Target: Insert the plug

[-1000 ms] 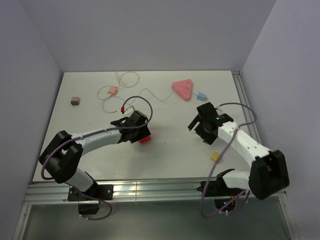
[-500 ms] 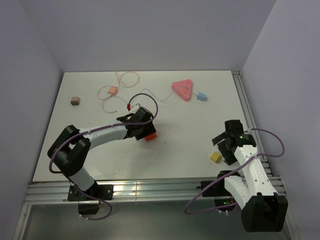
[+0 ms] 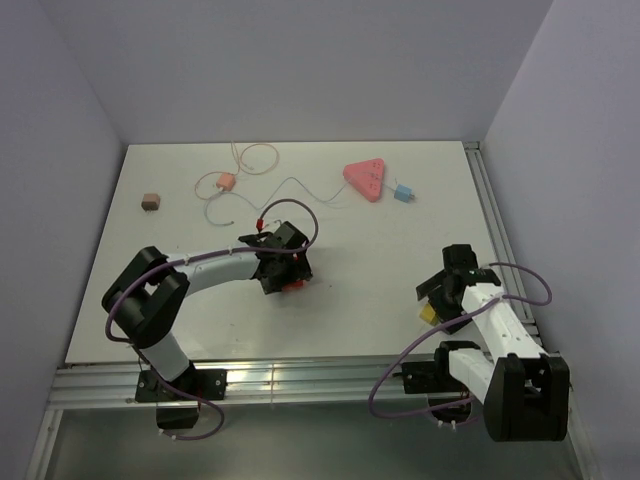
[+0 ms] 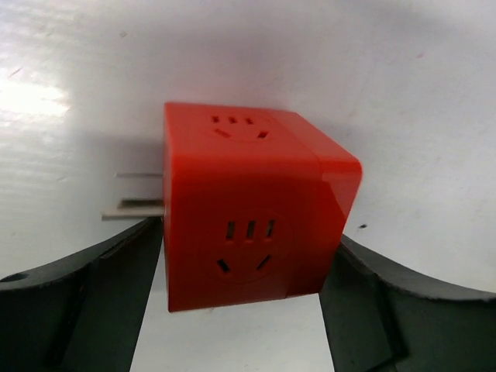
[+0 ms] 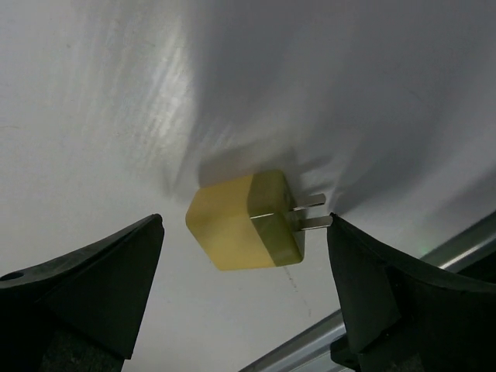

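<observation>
Left arm point(image 3: 205, 268): stretched from its base toward the right, elbow bent, forearm held low.
Left gripper point(image 3: 285, 275): pointing down, its 2 fingers point(image 4: 93, 287) set wide apart; whether they press on anything cannot be told.
Right arm point(image 3: 495, 320): folded close to its base, forearm angled forward and left.
Right gripper point(image 3: 432, 300): pointing down, 2 fingers point(image 5: 85, 279) spread wide, gripping nothing.
</observation>
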Robot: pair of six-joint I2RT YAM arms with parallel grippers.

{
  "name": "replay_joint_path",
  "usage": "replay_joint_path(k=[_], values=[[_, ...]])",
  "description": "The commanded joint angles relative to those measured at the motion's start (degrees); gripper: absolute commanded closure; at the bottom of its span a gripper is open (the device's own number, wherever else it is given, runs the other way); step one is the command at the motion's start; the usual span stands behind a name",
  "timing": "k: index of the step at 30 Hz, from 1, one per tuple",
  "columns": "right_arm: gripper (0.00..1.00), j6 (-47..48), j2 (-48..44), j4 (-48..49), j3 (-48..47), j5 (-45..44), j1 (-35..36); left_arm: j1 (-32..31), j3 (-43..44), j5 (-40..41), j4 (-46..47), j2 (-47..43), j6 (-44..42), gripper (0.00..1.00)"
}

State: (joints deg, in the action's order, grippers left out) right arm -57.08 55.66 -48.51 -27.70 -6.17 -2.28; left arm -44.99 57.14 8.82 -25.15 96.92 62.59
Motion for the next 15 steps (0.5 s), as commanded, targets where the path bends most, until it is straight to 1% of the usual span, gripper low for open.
replay_joint_path(k=[1, 2, 3, 7, 12, 13, 14, 15], values=[[0.08, 1.27, 1.20, 7.55, -1.03, 2.92, 0.17, -0.18, -2.65, -0.03, -7.81, -2.08, -1.15, 0.17], [0.08, 0.49, 1.73, 8.34, -1.56, 2.84, 0.70, -0.27, -2.57, 0.14, -8.51, -3.83, -1.06, 0.17], [0.08, 0.04, 1.99, 8.61, -2.52, 2.66, 2.01, -0.27, -2.13, 0.49, -8.86, -4.63, -0.98, 0.01], [0.09, -1.80, 4.98, 11.33, -4.19, 3.10, 7.46, -0.27, -1.25, 2.42, -10.97, -9.11, -0.45, 0.01], [0.09, -2.77, 11.74, 15.64, -7.96, 5.82, 14.57, -0.36, -1.60, 2.78, -11.68, -12.10, -0.54, 0.00], [0.09, -2.60, 12.62, 15.90, -8.85, 7.13, 17.46, -0.36, -1.86, 3.30, -11.68, -13.33, -0.45, 0.00], [0.08, -1.73, 13.85, 16.77, -9.64, 8.10, 18.62, -0.36, -2.04, 3.66, -11.85, -14.04, -0.27, 0.01], [0.08, -0.94, 14.12, 18.00, -10.61, 11.68, 19.59, -0.27, -2.39, 3.92, -12.38, -14.65, -0.01, 0.01]])
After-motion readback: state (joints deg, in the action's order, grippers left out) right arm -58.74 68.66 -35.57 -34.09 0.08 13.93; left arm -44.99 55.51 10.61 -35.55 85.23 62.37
